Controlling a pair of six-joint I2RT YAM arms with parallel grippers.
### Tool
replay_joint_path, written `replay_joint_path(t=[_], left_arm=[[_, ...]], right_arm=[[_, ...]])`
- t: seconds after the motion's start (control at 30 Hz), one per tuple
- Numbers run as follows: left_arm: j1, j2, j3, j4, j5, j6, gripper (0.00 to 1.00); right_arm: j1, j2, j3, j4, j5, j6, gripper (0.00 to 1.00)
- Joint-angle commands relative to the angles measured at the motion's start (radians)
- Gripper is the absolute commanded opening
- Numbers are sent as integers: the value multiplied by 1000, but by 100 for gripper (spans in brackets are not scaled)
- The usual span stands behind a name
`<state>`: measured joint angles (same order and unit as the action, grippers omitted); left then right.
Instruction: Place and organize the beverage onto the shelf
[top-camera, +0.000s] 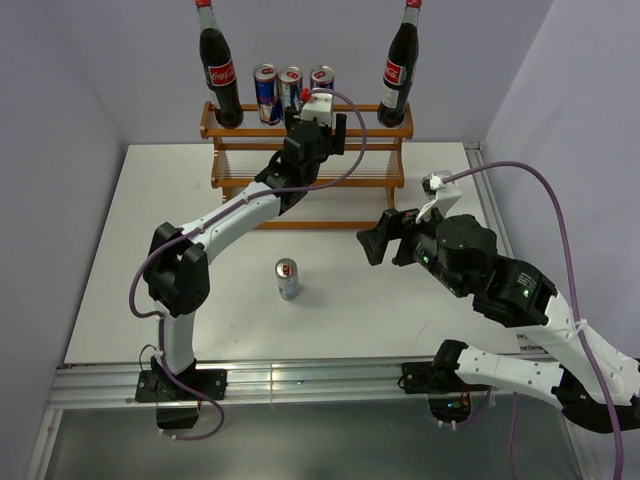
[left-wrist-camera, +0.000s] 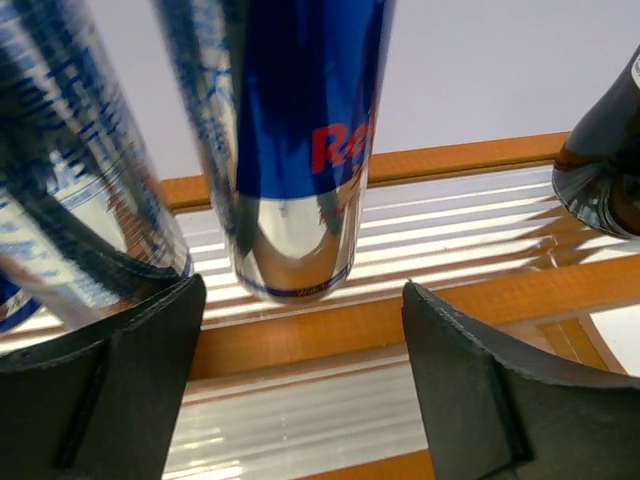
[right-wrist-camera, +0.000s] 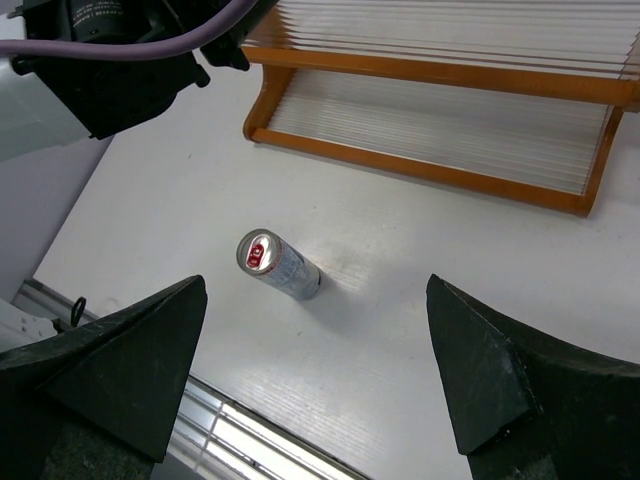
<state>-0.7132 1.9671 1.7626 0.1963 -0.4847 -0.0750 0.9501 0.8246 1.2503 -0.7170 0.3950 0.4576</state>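
Beverage, 6 units:
- 2 tall cola bottles, dark and glossy, red caps and labels: left bottle (top-camera: 220, 75) and right bottle (top-camera: 398, 70), upright at the two ends of the top tier
- 4 slim cylindrical cans, shiny blue-and-silver metal. 3 stand in a row on the top tier between the bottles: first can (top-camera: 266, 93), second can (top-camera: 291, 88), third can (top-camera: 322, 78)
- fourth can (top-camera: 287, 279) stands alone on the bench, well in front of the shelf, red tab on its silver lid

Shelf (top-camera: 370, 165): reddish-brown wood frame, 3 stepped tiers, each a bed of thin pale rods, at the far side of the bench

Left claw (left-wrist-camera: 305, 300): at the top tier, matte black fingers spread wide, third can between them, no contact visible

Right claw (right-wrist-camera: 315, 290): over the bench to the right of the fourth can, spread wide, holding nothing

Bench (top-camera: 150, 250): flat matte white board, aluminium rail (top-camera: 300, 375) along the near edge
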Motion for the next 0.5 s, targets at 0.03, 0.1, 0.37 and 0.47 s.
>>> replay_joint_path(t=[0.03, 0.1, 0.37, 0.47], left_arm=[[-9, -99, -49, 35, 28, -46, 87], [-9, -120, -66, 38, 32, -52, 94], [-19, -230, -166, 72, -2, -57, 99], [-20, -295, -215, 69, -15, -78, 100]], right_arm=[[-5, 8, 35, 44, -2, -13, 97], [-5, 16, 38, 44, -4, -16, 97], [-5, 33, 43, 51, -19, -28, 98], [-5, 38, 51, 53, -21, -34, 98]])
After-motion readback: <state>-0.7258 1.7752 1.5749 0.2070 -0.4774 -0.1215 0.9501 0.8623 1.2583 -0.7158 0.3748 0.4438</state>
